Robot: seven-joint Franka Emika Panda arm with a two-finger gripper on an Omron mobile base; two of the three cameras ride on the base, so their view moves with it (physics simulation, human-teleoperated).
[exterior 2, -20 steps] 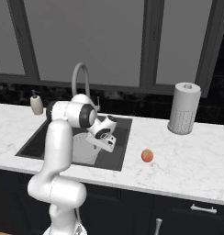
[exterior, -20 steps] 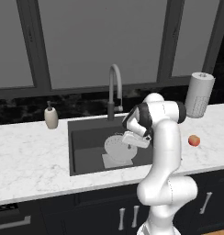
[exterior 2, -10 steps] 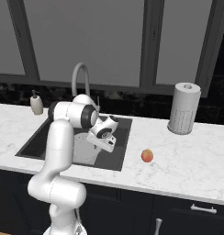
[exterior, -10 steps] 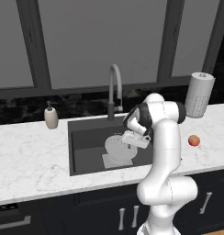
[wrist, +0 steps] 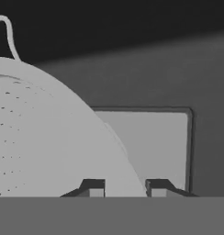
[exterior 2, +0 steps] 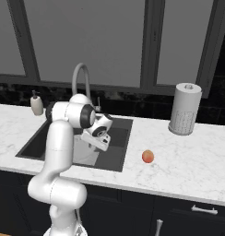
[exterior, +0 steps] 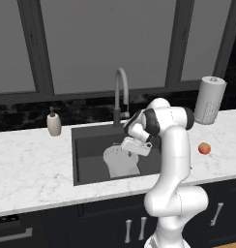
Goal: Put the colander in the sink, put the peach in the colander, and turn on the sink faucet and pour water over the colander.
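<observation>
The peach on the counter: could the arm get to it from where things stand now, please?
Probably yes, once the gripper lets go of the colander in the sink. The peach sits alone on open counter, nothing crowding it.

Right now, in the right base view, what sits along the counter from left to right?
Soap dispenser → sink faucet → peach → paper towel roll.

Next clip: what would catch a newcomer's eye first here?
The white arm bends down into the sink, its gripper shut on the rim of the colander low in the basin. The peach lies alone on the counter right of the sink, and the sink faucet arches behind, dry.
</observation>
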